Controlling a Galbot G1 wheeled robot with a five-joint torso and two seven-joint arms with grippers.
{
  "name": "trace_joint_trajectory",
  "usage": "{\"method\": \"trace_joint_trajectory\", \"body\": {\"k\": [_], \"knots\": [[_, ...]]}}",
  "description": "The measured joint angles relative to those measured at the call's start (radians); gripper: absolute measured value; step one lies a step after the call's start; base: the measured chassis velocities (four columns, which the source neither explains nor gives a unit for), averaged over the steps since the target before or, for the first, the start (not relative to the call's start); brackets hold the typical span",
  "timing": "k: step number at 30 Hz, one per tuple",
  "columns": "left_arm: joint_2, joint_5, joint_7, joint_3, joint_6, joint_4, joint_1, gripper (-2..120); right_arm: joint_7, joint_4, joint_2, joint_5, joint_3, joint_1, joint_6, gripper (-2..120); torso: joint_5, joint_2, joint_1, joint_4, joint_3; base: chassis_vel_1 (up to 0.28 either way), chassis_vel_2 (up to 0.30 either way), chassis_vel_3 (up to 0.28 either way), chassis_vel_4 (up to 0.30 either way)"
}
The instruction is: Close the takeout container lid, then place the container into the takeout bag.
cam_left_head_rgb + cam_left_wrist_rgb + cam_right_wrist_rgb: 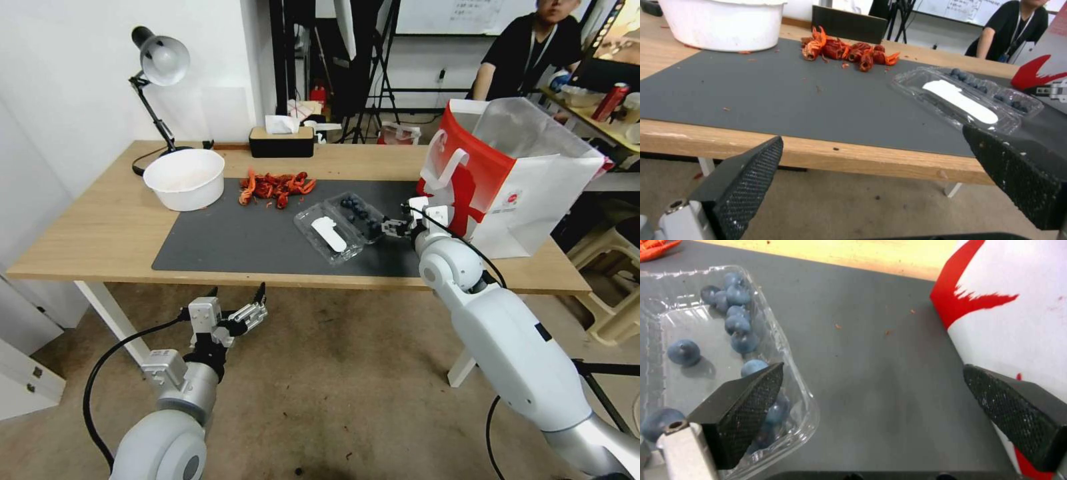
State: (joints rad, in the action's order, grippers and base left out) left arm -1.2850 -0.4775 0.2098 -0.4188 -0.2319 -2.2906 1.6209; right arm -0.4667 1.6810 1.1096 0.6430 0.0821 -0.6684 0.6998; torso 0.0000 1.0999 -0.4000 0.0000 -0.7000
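Clear plastic container (357,215), one, lying open on the grey mat (233,233); about ten blueberries (740,330) in the tray half. Lid (328,232), one, folded out flat toward the table's front edge, white label (959,101) facing up. One red-and-white bag (513,177), standing upright at the mat's right end, mouth open, silver lining showing, white handle (445,170) on its left face. One white bowl (185,177) at the mat's far left corner. One heap of red shells (277,187) near the mat's far edge, between bowl and container. One desk lamp (157,67) and one tissue box (281,140) further back.

Right gripper (398,227) down at mat level between container and bag, spread wide, holding nothing; one fingertip (746,403) over the tray's near corner, whether touching unclear, the other (1018,413) just beside the bag's face.

Left gripper (237,292) held a little above table height, in front of the table edge, also spread wide, empty, well apart from the container.
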Motion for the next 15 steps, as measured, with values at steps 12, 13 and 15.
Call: {"method": "trace_joint_trajectory", "body": {"k": [12,13,15], "knots": [[0.002,-0.001,0.004,0.001,0.004,0.007,-0.004,100,-0.01,-0.018,0.008,0.013,-0.009,0.004,0.011,100,0.0,0.0,0.0,0.0,0.0,0.0,0.0,0.0,0.0],[0.002,-0.001,0.004,0.001,0.004,0.007,-0.004,100,-0.01,-0.018,0.008,0.013,-0.009,0.004,0.011,100,0.0,0.0,0.0,0.0,0.0,0.0,0.0,0.0,0.0],[0.002,-0.001,0.004,0.003,0.005,0.007,-0.005,100,-0.013,-0.018,0.008,0.015,-0.009,0.0,0.014,100,0.0,0.0,0.0,0.0,0.0,0.0,0.0,0.0,0.0]]}}
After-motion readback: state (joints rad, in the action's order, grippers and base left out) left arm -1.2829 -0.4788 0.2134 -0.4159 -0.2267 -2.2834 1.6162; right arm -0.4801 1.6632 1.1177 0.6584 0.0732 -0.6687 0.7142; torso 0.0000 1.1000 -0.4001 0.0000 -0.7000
